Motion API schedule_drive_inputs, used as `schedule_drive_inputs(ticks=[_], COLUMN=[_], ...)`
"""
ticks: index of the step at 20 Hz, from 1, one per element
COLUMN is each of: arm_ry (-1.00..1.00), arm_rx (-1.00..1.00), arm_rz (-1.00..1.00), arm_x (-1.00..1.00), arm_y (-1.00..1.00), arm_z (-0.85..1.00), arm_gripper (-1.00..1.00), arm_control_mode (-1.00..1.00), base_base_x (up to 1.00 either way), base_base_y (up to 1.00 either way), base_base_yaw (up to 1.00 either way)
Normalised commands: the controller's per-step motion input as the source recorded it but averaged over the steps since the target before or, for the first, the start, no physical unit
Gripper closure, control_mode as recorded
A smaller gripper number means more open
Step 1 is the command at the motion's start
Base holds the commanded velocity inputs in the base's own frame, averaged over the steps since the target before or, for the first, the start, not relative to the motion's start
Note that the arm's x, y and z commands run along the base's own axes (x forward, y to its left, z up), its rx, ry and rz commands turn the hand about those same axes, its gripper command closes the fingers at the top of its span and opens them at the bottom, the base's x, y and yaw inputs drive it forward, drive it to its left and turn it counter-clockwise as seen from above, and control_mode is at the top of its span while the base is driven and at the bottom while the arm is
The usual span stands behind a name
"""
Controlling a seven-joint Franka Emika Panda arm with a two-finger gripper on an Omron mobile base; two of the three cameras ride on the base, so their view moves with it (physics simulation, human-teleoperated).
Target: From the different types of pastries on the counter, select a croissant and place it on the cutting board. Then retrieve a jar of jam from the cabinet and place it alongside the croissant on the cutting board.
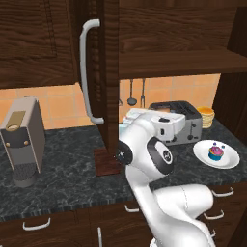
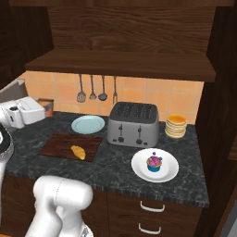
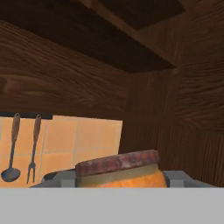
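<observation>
1. The cabinet (image 2: 120,65) was above the hand, its wood-grain walls closing in above and beside the gripper in the hand view. In the left base view its door stood open, with the long curved handle (image 1: 87,72) up and off to the hand's side.
2. The counter (image 2: 115,162) was below the hand.
3. We saw the toaster (image 2: 133,124) on the counter ahead of the hand and lower than it.
4. The cutting board (image 2: 60,144) lay flat on the counter, below the hand and a little forward of it.
5. A pale blue plate (image 2: 88,124) was on the counter between the board and the wall, lower than the hand and near it. A white plate (image 2: 171,173) sat well apart from the hand, past the toaster.
6. A stack of tan rounds (image 2: 176,126) stood beyond the toaster, far from the hand.
7. The gripper (image 3: 119,180) was closed on the jar of jam (image 3: 118,168). We saw a grey finger pad (image 3: 61,178) pressed to each side of its orange body, just under the reddish-brown lid. In the right base view the jar was held off the counter.
8. The cupcake (image 2: 154,163) sat on the white plate.
9. The croissant (image 2: 77,152) lay on the cutting board, below the hand.
10. A ladle (image 3: 11,153) and a fork (image 3: 33,151) hung on the tiled wall ahead of the hand.
</observation>
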Motion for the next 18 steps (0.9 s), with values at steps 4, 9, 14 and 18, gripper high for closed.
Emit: schedule_drive_inputs(ticks=[4,9,14,18], arm_ry=[-0.25,-0.33,-0.18,0.00], arm_rx=[-0.12,-0.11,0.00,0.00], arm_rz=[0.19,0.14,0.02,0.00], arm_x=[0.09,0.31,0.49,0.52], arm_y=[0.44,0.09,0.15,0.51], arm_z=[-1.00,-1.00,-0.74,-0.38], arm_gripper=[1.00,1.00,1.00,1.00], arm_control_mode=[-1.00,-1.00,-1.00,-1.00], base_base_x=[0.00,0.00,0.00,0.00], base_base_y=[0.00,0.00,0.00,0.00], base_base_yaw=[0.00,0.00,0.00,0.00])
